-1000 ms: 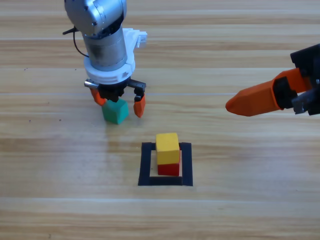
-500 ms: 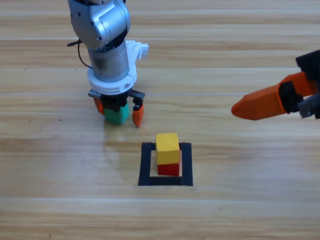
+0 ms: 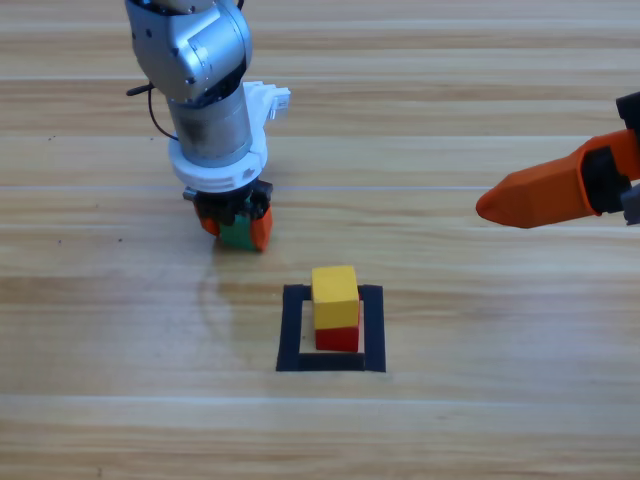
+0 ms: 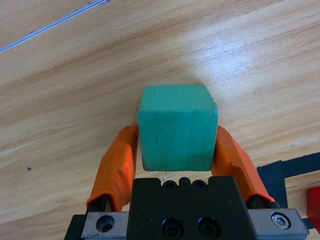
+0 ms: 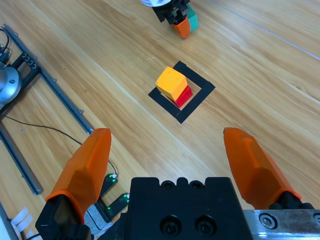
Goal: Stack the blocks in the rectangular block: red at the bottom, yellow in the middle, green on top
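We see the left gripper (image 3: pixel 236 224) down on the wooden bench (image 3: pixel 480 420), its two orange jaws pressed against opposite sides of the teal-green cube (image 3: pixel 238 233), which sits up and to the left of the black tape square (image 3: pixel 290 330) and well apart from it. In the left wrist view the same gripper (image 4: pixel 177 150) shows one jaw flat against each side face of the green cube (image 4: pixel 177 127), with the cube's far end sticking out beyond the jaw tips and its underside close to or on the bench; we cannot tell whether it is lifted clear of the wood. A corner of the tape outline (image 4: pixel 295 165) and a sliver of the red cube (image 4: pixel 314 207) show at the lower right of that view. Inside the tape square the red cube (image 3: pixel 338 337) rests on the bench and the yellow cube (image 3: pixel 335 292) sits directly on top of it, the two roughly squared up, with bare wood showing between them and the tape on some sides. The right gripper (image 3: pixel 545 195) waits at the right edge, raised and pointing left, away from the stack; its own wrist view (image 5: pixel 175 160) shows its jaws spread wide with nothing between them, looking down at the yellow cube (image 5: pixel 171 82) on the red one (image 5: pixel 184 95) inside the tape square (image 5: pixel 197 102)
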You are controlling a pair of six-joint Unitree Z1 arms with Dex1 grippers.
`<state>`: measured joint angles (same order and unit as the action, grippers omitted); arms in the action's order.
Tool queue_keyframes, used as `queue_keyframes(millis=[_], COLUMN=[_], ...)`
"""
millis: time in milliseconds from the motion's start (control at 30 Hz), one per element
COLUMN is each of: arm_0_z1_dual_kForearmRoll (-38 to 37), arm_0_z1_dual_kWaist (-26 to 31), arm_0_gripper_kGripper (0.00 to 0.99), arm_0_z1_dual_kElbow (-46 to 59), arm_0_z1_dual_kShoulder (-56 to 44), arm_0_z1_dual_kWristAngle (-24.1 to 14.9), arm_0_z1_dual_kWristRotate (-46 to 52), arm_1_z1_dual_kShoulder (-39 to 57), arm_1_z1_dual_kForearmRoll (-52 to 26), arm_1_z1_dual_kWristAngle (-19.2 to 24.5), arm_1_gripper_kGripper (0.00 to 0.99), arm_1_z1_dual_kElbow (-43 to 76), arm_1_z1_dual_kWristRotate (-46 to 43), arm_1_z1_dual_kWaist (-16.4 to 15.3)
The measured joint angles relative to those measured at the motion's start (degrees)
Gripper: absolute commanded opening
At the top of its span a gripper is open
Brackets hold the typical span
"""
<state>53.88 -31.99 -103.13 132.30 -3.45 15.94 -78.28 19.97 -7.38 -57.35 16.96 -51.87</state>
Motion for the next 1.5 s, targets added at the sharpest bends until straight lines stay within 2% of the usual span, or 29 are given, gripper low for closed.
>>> queue_keyframes(millis=[33, 133, 167, 500, 700, 833, 1100, 1300, 1500], arm_0_z1_dual_kForearmRoll=[0.0, 0.0, 0.0, 1.8, 15.1, 21.4, 26.4, 26.7, 26.7], arm_0_z1_dual_kWaist=[0.0, 0.0, 0.1, 0.2, -0.2, -1.3, -8.1, -13.7, -16.5], arm_0_gripper_kGripper=[0.515, 0.153, 0.095, 0.063, 0.032, 0.000, 0.000, 0.000, 0.000], arm_0_z1_dual_kElbow=[0.0, 0.2, 0.2, -1.1, -15.4, -21.5, -23.1, -23.3, -23.3], arm_0_z1_dual_kShoulder=[0.0, -0.2, -0.2, -4.9, -5.1, -5.1, -5.5, -5.6, -6.0], arm_0_z1_dual_kWristAngle=[0.0, 0.4, 0.6, 1.1, 0.9, 0.9, 1.4, 1.4, 1.7], arm_0_z1_dual_kWristRotate=[0.6, 3.1, 4.1, 11.1, 15.9, 16.5, 16.6, 16.6, 17.0], arm_1_z1_dual_kShoulder=[0.0, 0.0, 0.0, 0.0, 0.0, 0.0, 0.0, 0.0, 0.0], arm_1_z1_dual_kForearmRoll=[0.0, 0.0, 0.0, 0.0, 0.0, 0.0, 0.7, 1.2, 2.1], arm_1_z1_dual_kWristAngle=[0.0, 0.0, 0.0, 0.1, 0.1, 0.1, 0.1, 0.1, 0.1], arm_1_gripper_kGripper=[0.990, 0.990, 0.990, 0.990, 0.990, 0.990, 0.990, 0.990, 0.990], arm_1_z1_dual_kElbow=[0.0, 0.0, 0.0, 0.0, 0.0, 0.0, -0.4, -0.7, -2.3], arm_1_z1_dual_kWristRotate=[0.1, 0.3, 0.4, 0.5, 2.0, 2.2, 2.2, 2.0, 1.1], arm_1_z1_dual_kWaist=[0.0, 0.0, 0.0, 0.0, 0.0, 0.0, 0.0, 0.0, 0.0])
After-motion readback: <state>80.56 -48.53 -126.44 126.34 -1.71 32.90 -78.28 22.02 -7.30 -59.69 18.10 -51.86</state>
